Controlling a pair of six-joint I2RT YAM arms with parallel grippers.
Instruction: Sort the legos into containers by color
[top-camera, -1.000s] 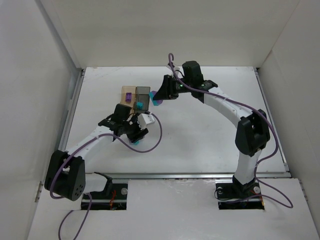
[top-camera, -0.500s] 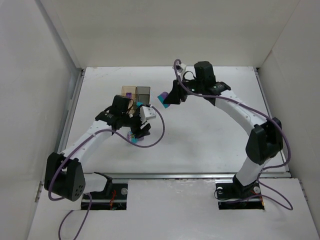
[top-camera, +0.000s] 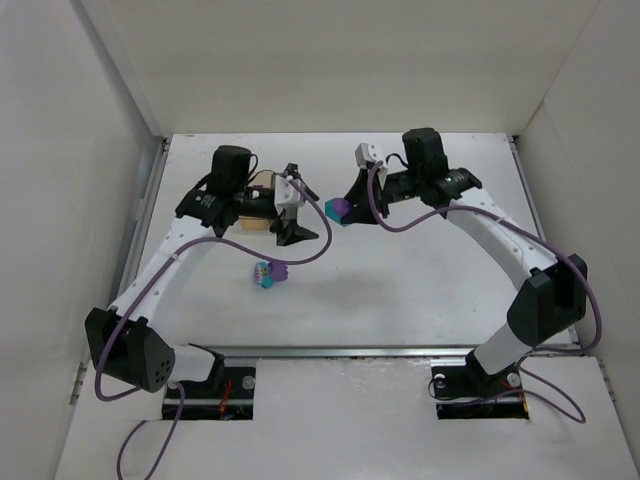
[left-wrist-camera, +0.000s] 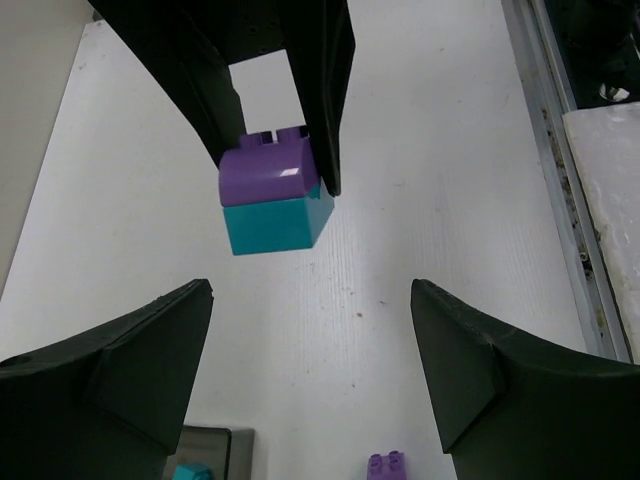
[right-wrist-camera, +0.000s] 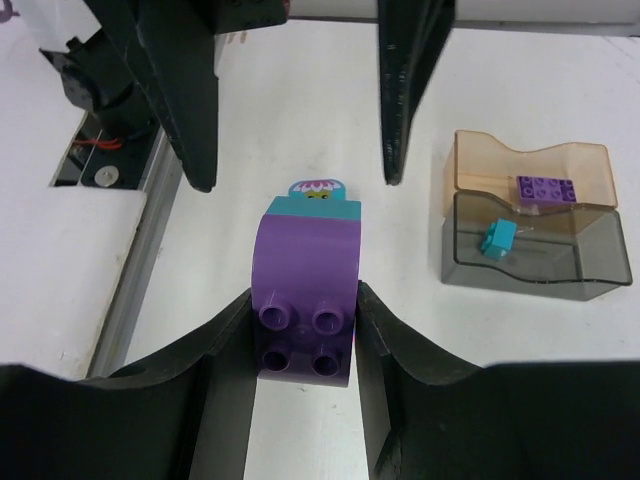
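Right claw is clamped on a joined pair of bricks. The purple brick is pinched between its fingers and the teal brick sticks out the far end. The pair is held up off the surface.

Left claw is spread wide with nothing in it. It faces the pair from close by, not touching.

The amber bin has one purple piece. The grey bin touching it has one teal piece. A second purple-and-teal cluster lies on the surface near the left arm.

The step looks like splitting the held pair.
- **Approach:** bring the left claw forward until its fingers bracket only the teal half, square on its flat sides and clear of the seam.
- **Separate:** close hard, then pull straight along the stud line, or peel with a small twist, while the right claw grips tight.
- **Risks:** pinching across the seam means nothing separates. A weak hold lets the teal half pop off and drop.

Judging by the bins, purple goes to amber and teal to grey.
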